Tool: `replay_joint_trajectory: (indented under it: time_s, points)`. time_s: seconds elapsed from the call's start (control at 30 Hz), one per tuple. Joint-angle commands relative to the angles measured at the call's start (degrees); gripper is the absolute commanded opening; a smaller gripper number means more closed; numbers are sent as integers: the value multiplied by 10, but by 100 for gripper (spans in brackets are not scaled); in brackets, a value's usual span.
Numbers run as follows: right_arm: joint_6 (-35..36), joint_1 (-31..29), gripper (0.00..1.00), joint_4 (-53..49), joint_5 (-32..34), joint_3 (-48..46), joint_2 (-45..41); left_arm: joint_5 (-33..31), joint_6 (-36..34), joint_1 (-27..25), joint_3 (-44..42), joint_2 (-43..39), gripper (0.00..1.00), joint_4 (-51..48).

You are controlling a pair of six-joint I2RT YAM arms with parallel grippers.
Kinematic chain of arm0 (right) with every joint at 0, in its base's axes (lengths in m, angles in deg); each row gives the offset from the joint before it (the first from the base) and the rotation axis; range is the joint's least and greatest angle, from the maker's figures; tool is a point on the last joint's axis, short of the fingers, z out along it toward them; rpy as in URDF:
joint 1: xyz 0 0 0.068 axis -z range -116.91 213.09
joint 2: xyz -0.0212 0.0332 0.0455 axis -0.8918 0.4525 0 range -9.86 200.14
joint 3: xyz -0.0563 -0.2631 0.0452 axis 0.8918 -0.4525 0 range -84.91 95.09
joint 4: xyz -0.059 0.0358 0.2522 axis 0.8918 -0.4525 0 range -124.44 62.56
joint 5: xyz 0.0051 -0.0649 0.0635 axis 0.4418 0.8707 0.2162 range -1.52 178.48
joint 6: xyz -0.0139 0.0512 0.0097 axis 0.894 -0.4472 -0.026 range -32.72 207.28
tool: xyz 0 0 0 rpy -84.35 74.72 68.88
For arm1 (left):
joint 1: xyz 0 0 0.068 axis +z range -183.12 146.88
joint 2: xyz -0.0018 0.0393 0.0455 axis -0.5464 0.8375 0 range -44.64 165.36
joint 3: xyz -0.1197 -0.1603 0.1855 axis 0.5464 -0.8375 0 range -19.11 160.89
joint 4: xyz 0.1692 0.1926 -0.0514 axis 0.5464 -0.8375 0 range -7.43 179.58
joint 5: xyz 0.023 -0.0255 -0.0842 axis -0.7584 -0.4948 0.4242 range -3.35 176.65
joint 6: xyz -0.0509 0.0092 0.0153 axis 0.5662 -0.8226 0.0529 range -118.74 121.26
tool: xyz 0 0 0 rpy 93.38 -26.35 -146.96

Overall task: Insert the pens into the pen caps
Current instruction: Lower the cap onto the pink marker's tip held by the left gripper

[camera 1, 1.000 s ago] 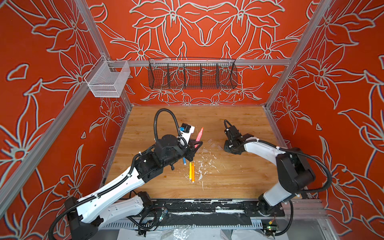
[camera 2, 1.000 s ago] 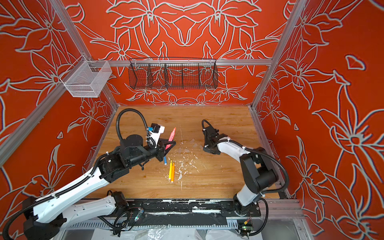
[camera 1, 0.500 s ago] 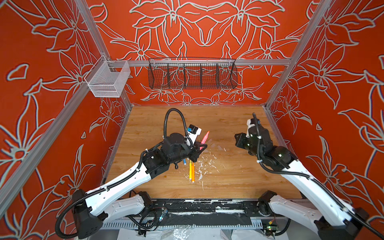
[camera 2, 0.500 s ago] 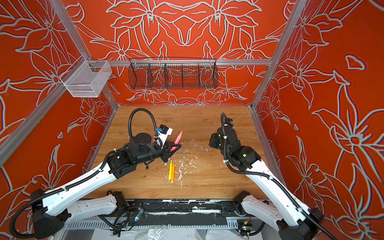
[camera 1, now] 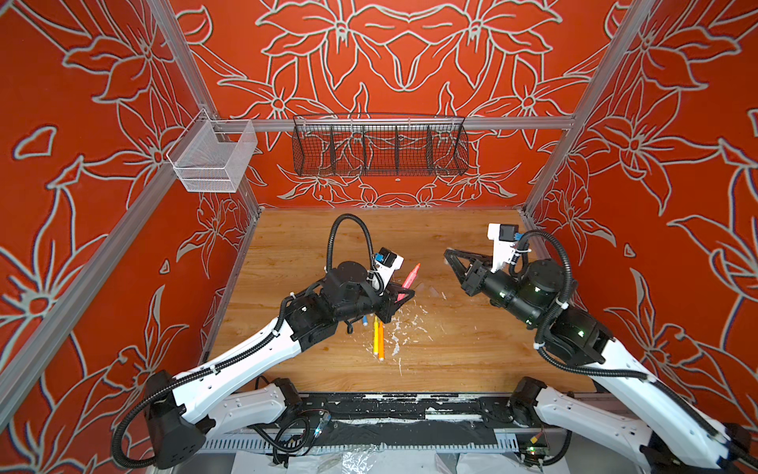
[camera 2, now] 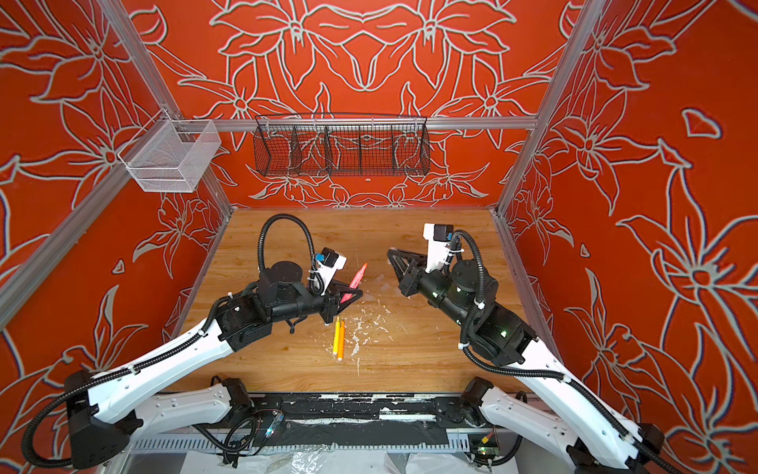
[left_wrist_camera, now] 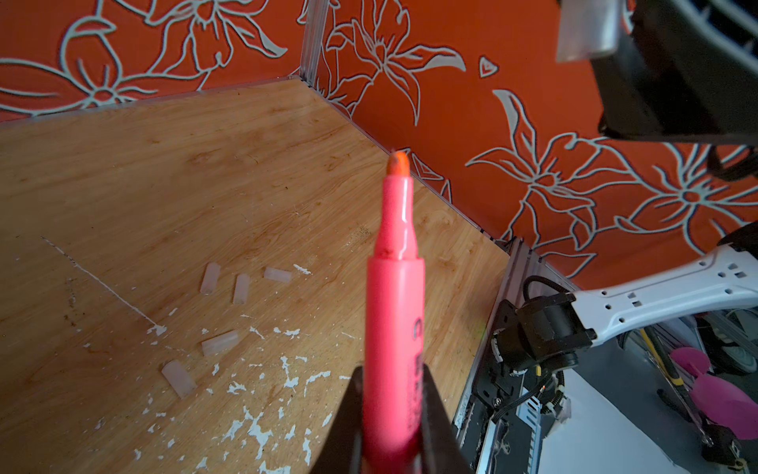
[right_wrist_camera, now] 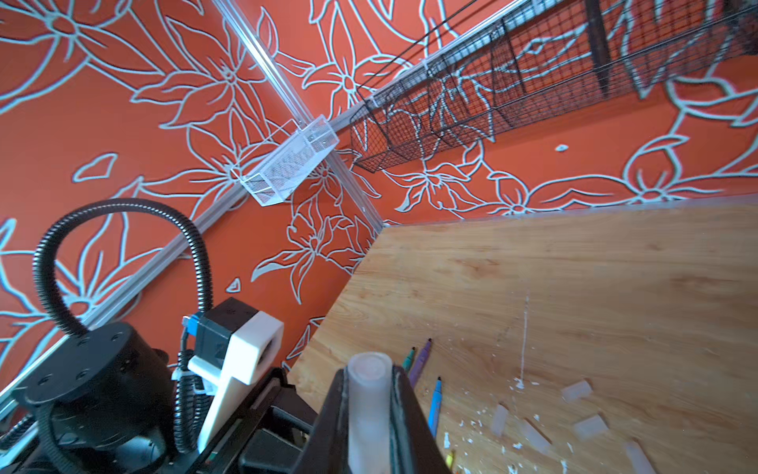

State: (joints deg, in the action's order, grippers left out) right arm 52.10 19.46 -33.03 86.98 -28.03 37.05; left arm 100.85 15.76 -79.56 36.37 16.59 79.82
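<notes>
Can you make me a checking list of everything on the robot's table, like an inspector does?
Surface: wooden tabletop, scuffed.
Job's things: pink pen and one clear cap held in the air; five loose caps lying flat; yellow pen and orange pen side by side; green pen, purple pen and blue pen lying nearby.
Clutter: white paint flecks; nothing else seen.
Grippers: left claw shut on pink pen; right claw shut on clear cap.
Cables: black ribbed hoses loop above both arms.
Surroundings: orange flowered walls, black wire basket, white mesh basket.

Arms: white link shells (camera 1: 246,361), black joint housings (camera 1: 541,279). Black corrugated conduit (right_wrist_camera: 119,206) loops over each wrist, zip-tied. White camera brackets (camera 1: 501,246), blue connectors (camera 1: 379,258). Left gripper (camera 1: 404,296), right gripper (camera 1: 449,254): black, wedge-shaped.
</notes>
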Motion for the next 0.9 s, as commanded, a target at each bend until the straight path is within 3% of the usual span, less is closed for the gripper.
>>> replay_joint_trajectory:
  time_s: [0.0, 0.4, 0.87]
  points:
    - [-26, -4, 16, 131, -68, -20, 9, 15, -7, 2, 13, -12, 0, 18]
    - [-53, -6, 14, 172, -81, -24, 65, 20, -7, 2, 10, -18, 0, 20]
    - [-93, -6, 13, 189, -28, -65, 85, 1, -5, 2, -3, -36, 0, 29]
